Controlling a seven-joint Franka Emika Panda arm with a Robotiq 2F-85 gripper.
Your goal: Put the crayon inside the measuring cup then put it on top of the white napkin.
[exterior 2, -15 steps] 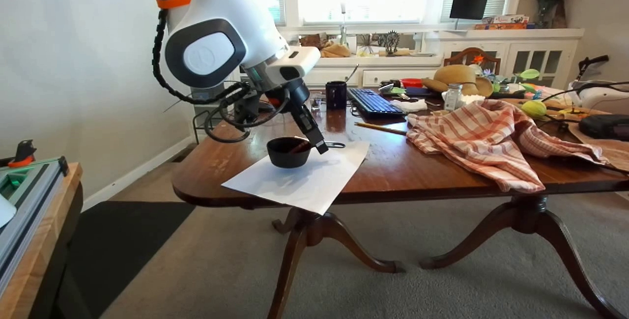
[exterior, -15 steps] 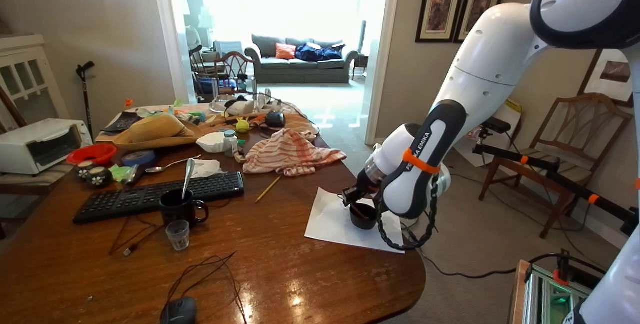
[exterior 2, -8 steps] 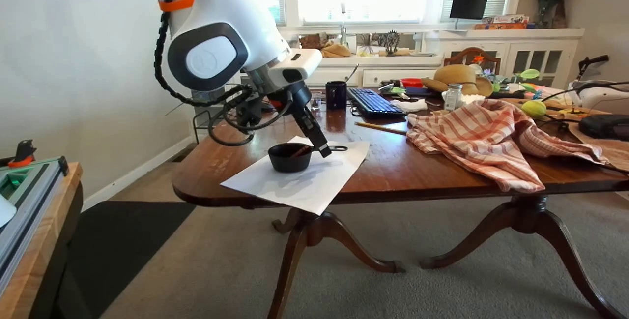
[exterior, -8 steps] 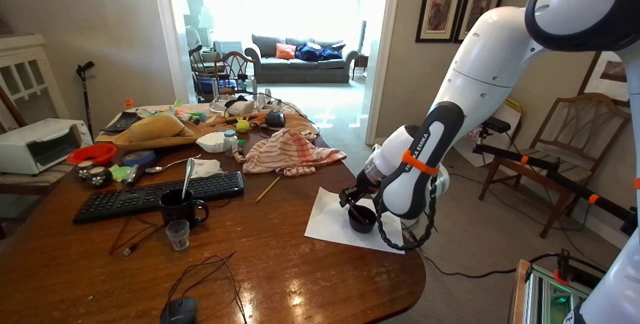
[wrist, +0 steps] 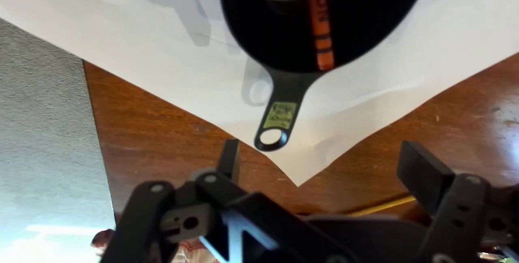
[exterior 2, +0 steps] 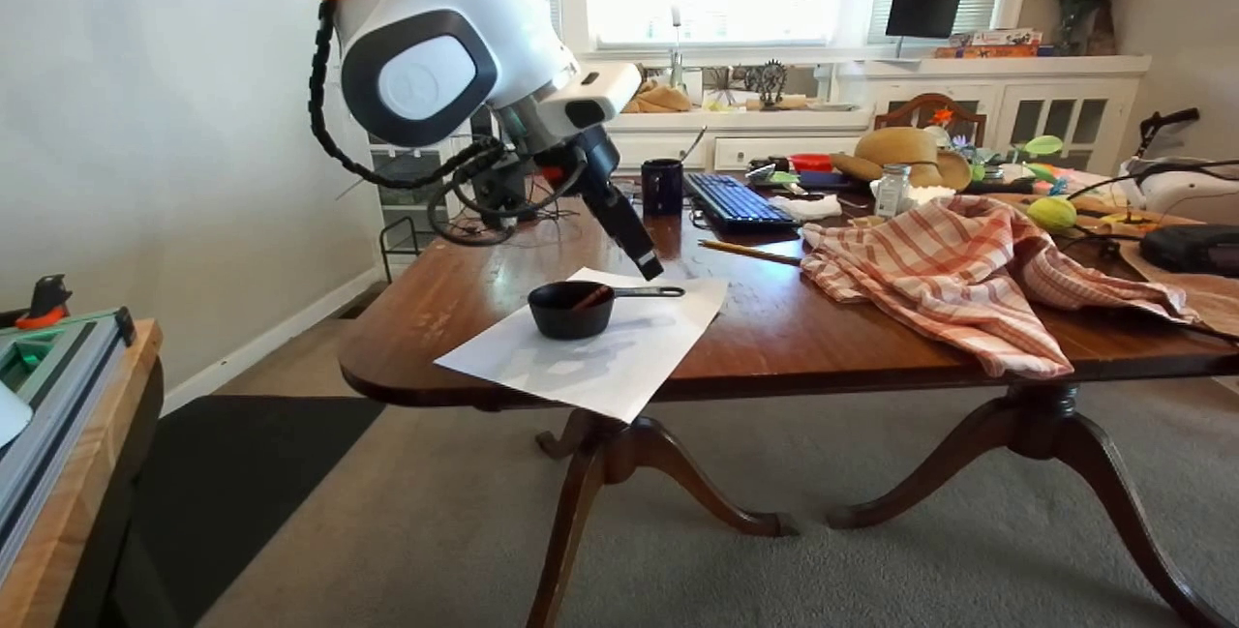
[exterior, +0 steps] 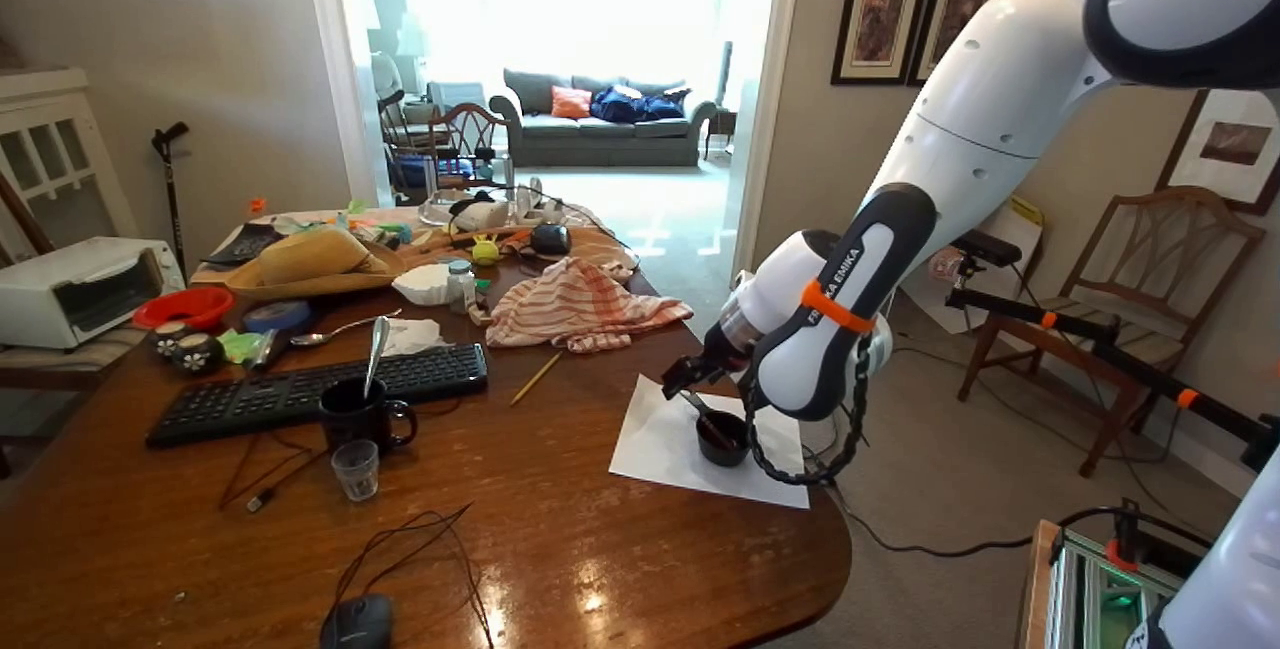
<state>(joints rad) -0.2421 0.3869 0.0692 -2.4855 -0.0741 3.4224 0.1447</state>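
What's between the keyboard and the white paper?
A yellow pencil lies on the table between the keyboard and the white paper; both exterior views show it.

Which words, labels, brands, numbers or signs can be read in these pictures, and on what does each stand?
"FR…KA EMIKA", on the robot arm; orange band covers the gap.
"…AYON", on the crayon; start unclear.
Sticker on the measuring cup: too blurred to read.
Stacked boxes, keyboard, mouse: any text too small to read.
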